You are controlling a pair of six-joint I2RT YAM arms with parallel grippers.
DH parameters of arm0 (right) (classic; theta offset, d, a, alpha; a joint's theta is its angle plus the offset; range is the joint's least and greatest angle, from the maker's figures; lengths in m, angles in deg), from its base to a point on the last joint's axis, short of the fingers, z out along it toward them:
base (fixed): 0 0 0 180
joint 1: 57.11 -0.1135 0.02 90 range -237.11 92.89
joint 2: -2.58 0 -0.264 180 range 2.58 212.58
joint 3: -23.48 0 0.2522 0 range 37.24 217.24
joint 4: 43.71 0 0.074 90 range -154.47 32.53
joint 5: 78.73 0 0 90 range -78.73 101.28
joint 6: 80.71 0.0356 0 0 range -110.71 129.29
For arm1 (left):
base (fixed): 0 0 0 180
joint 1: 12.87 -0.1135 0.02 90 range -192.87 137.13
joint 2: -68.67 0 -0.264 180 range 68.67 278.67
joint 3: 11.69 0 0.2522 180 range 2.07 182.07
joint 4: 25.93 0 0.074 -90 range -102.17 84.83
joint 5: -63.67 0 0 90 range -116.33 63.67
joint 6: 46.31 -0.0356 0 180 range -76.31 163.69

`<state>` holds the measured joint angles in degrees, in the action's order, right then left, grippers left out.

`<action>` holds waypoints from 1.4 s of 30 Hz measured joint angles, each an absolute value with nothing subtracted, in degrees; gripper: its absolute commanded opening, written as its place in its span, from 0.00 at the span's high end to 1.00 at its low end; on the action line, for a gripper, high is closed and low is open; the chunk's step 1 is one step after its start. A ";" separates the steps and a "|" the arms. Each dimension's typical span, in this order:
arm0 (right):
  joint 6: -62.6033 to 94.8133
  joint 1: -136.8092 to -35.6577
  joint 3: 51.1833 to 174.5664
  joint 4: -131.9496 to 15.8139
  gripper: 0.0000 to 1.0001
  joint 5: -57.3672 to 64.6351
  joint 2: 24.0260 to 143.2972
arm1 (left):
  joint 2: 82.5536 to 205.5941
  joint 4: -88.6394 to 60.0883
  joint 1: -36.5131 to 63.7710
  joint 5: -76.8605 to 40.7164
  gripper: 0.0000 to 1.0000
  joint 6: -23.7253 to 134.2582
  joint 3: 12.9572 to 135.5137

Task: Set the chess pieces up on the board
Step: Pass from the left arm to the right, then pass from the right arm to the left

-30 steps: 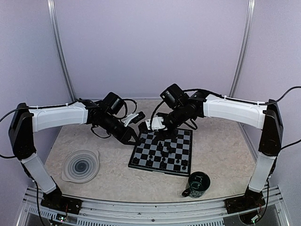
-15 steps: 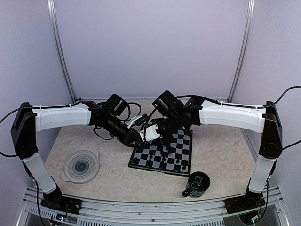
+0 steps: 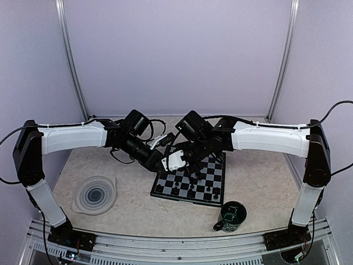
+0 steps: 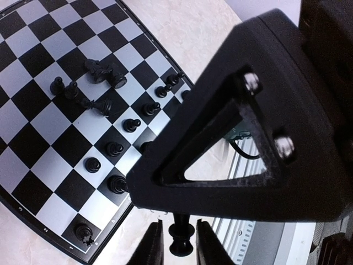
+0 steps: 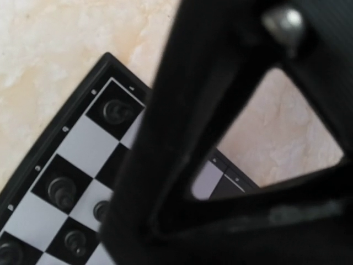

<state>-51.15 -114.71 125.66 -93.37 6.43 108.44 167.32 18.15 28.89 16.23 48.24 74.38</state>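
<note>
my right gripper point(image 3: 172, 162) has swung to the far left corner of the board point(image 3: 212, 175) to meet my left gripper point(image 4: 177, 251), its fingers open around a black chess piece point(image 4: 180, 237) just off it, likely a hand-over; whether the right grips, i cannot tell.

The left arm point(image 3: 69, 137) and right arm point(image 3: 273, 137) wear smooth white shells on their long links, with black joints, black elbow housings and black bases point(image 3: 69, 237) at the near edge. Thin black cables point(image 3: 336, 107) loop from shoulders and wrists. A black finger point(image 4: 265, 61), an open triangle, carries two silver screws point(image 4: 251, 81).
</note>
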 measured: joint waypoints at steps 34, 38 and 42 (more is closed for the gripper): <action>-6.13 -90.69 109.14 -69.00 0.90 -56.95 101.30 | 158.66 -29.47 41.98 -17.38 0.68 56.57 61.94; -6.06 -90.65 109.07 -68.63 0.89 -57.30 101.30 | 159.52 -29.49 42.05 -16.05 0.81 56.77 63.30; -6.17 -90.54 109.03 -68.63 0.78 -57.32 101.30 | 159.71 -29.49 42.20 -15.42 0.90 56.92 63.54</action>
<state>-6.17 -90.54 109.03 -68.63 -57.32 101.30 159.71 -29.49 42.20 -15.42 56.92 63.54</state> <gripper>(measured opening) 0.165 0.146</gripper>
